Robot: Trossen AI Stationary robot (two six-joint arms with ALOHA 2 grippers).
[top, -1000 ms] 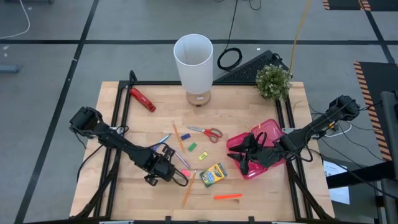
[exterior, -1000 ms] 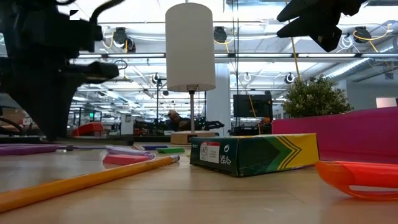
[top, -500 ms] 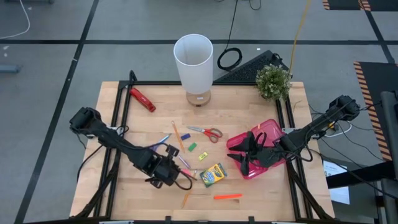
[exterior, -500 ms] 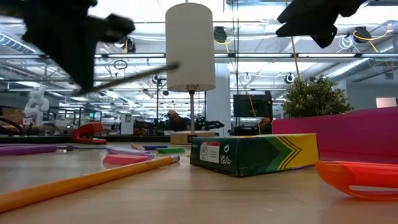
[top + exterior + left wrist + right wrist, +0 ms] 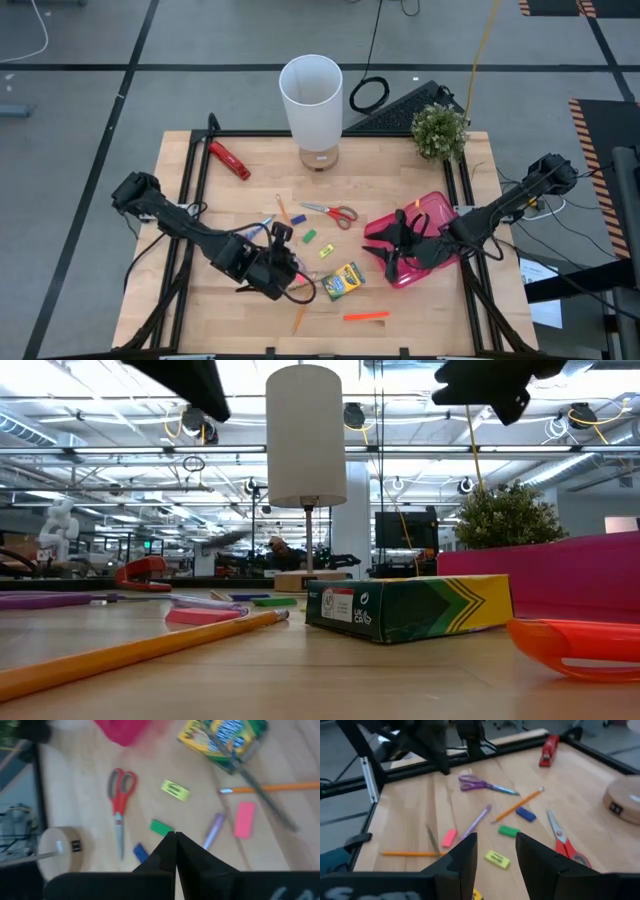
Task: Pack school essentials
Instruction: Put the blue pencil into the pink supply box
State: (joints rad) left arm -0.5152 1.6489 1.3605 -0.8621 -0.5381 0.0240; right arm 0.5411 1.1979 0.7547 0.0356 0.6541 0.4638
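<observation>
My left gripper (image 5: 283,268) (image 5: 174,840) is shut, raised above the near-left table, with nothing between its fingers. A thin dark pencil (image 5: 260,795) shows blurred, apart from the fingers and off the table in the low view (image 5: 230,538). Below lie the yellow-green crayon box (image 5: 343,282), an orange pencil (image 5: 280,786), a purple pen (image 5: 214,830), pink (image 5: 244,813), green (image 5: 310,236) and yellow (image 5: 326,251) erasers, red scissors (image 5: 332,213) and an orange marker (image 5: 366,316). My right gripper (image 5: 395,245) (image 5: 497,857) stands open above the pink case's (image 5: 428,222) left part.
A white lamp (image 5: 312,100) and a small plant (image 5: 440,130) stand at the far edge. A red-and-black hand tool (image 5: 230,158) lies far left. Purple scissors (image 5: 480,784) lie to the left, beyond the pens. A black frame (image 5: 195,180) borders the table.
My left gripper has risen from table height and gone a little toward the table's right edge. Half a second ago the thin dark pencil stuck out from it, lifted and slanting. Now the pencil shows lower, blurred and apart from the gripper.
</observation>
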